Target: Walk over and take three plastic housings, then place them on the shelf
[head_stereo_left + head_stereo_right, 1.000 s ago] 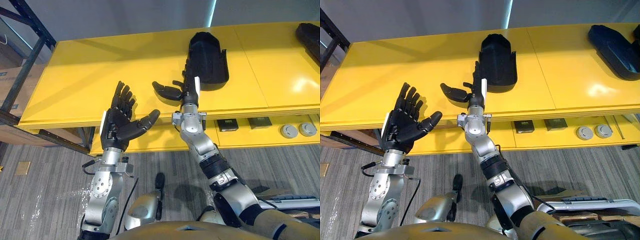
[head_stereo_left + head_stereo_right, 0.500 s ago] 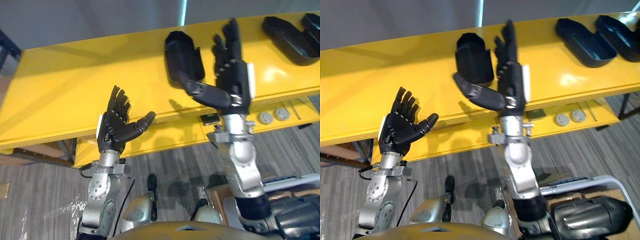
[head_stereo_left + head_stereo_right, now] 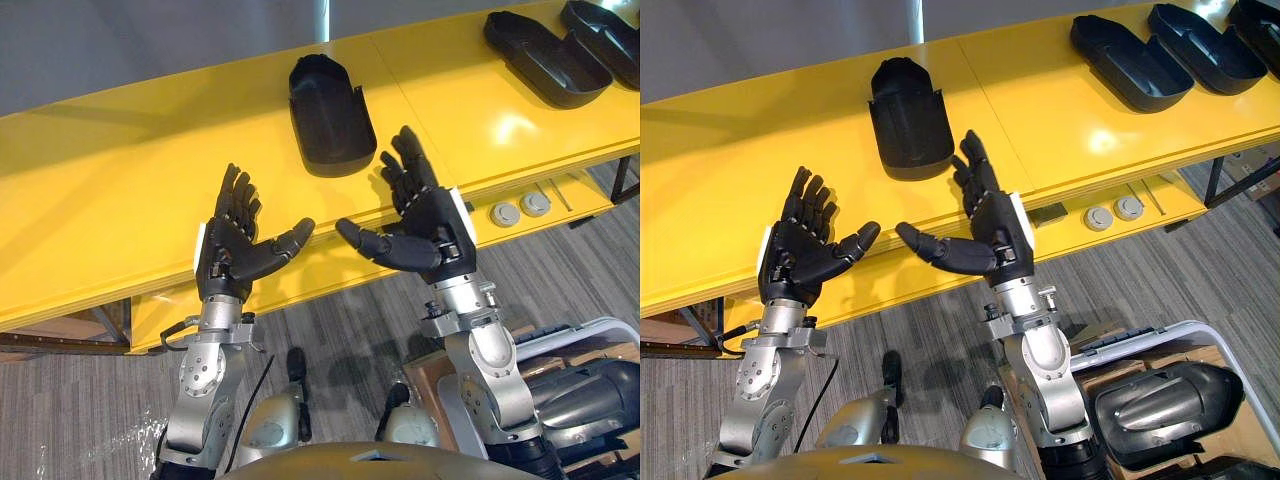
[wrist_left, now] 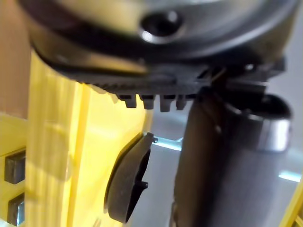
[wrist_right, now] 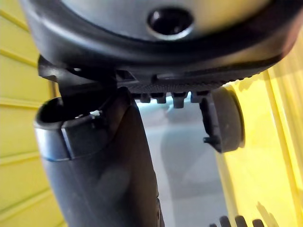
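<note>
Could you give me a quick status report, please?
Left hand and right hand open, empty. Nearest plastic housing on yellow shelf, untouched; other housings far right. Nothing blocking.

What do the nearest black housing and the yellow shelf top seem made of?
Housing: likely moulded plastic, matte black; thin walls, dull even surface. Shelf top: glossy yellow coating, perhaps paint or laminate, since it mirrors light glare; what lies beneath is unclear.
</note>
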Tool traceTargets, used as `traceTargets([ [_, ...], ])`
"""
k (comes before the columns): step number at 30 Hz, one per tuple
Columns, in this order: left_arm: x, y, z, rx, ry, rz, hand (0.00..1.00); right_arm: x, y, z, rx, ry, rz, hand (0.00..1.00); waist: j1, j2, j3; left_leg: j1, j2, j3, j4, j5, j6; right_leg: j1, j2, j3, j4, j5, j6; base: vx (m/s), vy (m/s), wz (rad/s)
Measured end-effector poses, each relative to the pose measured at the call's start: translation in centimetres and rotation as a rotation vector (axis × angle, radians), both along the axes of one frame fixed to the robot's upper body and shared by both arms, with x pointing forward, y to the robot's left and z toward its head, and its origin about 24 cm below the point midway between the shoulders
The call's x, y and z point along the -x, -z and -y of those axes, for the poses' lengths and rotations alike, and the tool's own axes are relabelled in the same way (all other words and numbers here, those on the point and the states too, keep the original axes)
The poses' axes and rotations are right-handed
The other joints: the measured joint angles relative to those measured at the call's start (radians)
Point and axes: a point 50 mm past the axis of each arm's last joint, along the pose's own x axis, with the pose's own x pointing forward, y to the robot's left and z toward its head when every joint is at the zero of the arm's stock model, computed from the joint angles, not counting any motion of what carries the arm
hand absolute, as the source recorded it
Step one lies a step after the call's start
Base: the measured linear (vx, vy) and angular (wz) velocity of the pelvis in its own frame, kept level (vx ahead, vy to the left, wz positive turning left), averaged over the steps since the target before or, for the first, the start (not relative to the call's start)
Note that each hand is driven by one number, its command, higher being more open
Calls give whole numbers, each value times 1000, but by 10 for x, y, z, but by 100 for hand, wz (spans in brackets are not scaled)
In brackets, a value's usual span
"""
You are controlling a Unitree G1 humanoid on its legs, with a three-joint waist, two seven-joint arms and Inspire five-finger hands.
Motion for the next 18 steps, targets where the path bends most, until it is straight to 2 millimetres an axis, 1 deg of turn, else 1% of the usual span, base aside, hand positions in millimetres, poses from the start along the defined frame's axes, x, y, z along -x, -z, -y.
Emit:
traceTargets([
  [4,0,0,1,0,2,-1,100,2,2,-7,-1,-43,-10,100,-1,-2,1,-1,0,-1,-1,-1,-1,0,0,-1,0,-1,-1,0,0,0],
  [6,0,0,1,0,3,-1,100,3,5,-11,0,-57,-33,100,-2,-2,1,-4,0,-4,-3,-5,-7,-3,0,-3,2,-2,-2,-5,-9,2],
  [11,0,0,3,2,6,-5,100,5,13,-16,-9,-54,-83,100,1,-7,5,-20,0,-7,-2,-4,-5,-19,-1,-4,10,-5,-6,-2,-3,1],
  [14,0,1,3,-1,9,-7,100,4,13,-17,-19,-37,-90,100,2,-10,8,-28,0,-7,-2,-3,-4,-31,-2,-2,15,-5,-6,0,0,0],
  [18,-3,-3,4,6,-6,6,100,-9,16,-16,-25,28,-109,100,2,-9,17,-35,-4,-11,0,0,-2,-44,-8,-2,30,-10,-11,0,0,0],
])
